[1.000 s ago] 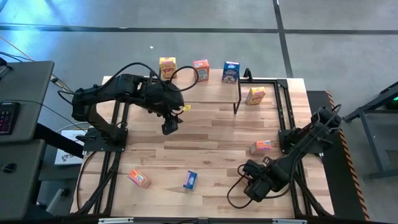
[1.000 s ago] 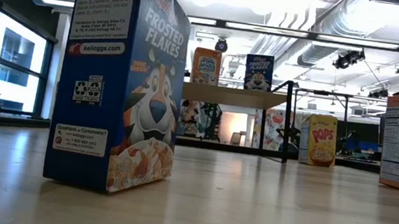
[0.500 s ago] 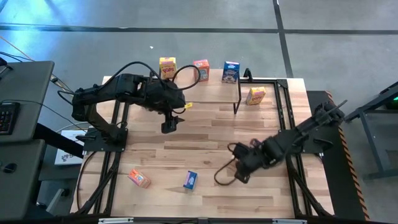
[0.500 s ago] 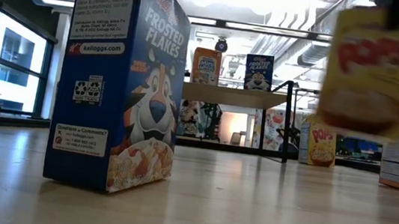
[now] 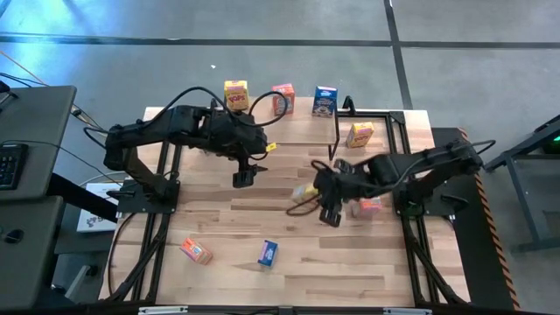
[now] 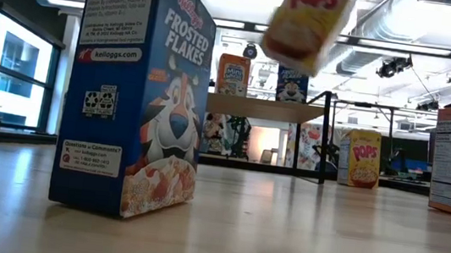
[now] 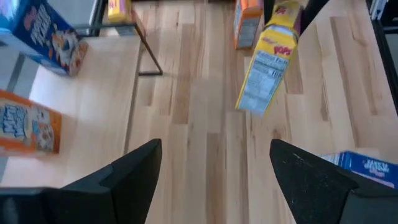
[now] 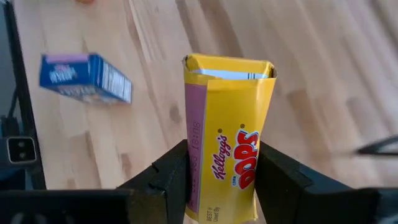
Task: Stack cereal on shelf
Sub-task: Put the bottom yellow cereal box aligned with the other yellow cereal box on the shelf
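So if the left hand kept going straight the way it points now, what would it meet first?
Probably the bare tabletop just ahead of the open left hand. The yellow Pops box held by the right hand looks farther off and to one side, though depth is unclear.

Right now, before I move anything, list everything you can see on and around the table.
shelf: one, light wood top on black legs, far side of the table.
yellow cereal boxes: three; one on the shelf, one on the table to its right, one held in the air.
orange-red cereal boxes: three; on the shelf, table right, front left.
blue cereal boxes: two seen; on the shelf, table front.
table: one, wood.
left gripper: open, empty, in front of the shelf.
right gripper: shut on the held yellow box, mid-table.
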`<state>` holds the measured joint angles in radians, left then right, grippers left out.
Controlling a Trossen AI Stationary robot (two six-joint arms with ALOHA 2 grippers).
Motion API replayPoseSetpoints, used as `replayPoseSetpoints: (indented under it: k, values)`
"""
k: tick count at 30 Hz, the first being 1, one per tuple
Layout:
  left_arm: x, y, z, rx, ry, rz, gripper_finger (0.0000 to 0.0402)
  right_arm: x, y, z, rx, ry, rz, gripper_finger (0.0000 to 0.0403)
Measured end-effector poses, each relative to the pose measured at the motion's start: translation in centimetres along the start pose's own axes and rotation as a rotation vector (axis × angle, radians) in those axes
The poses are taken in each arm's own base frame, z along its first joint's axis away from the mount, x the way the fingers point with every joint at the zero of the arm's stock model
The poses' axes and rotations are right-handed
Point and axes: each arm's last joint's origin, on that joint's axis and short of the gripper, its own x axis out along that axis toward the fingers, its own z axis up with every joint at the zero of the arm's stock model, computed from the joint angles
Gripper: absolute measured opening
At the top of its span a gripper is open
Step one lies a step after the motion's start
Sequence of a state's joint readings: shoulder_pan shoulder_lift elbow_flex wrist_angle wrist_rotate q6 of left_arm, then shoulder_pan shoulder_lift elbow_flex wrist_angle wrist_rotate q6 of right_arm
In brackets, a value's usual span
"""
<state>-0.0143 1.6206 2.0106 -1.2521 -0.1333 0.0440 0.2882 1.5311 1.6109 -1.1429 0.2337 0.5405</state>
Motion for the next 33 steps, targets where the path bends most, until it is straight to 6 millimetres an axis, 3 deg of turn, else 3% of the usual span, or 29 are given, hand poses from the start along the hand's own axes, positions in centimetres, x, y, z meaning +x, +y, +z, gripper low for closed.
replayPoseSetpoints:
  k: [13,26,33]
  values:
    - [1.3,-0.1,1.8,0.002,-0.132,0.008,0.0291,-4.2,-2.7,3.5,-0.121,-0.128,-0.001,0.0147]
    - [2.9,-0.3,2.6,-0.006,-0.155,-0.021,0.0291,-7.0,-3.1,4.7,-0.212,-0.234,0.007,0.0147]
    - [3.9,-0.5,3.0,0.0,-0.162,-0.039,0.0291,-7.4,-3.1,5.0,-0.205,-0.265,0.011,0.0147]
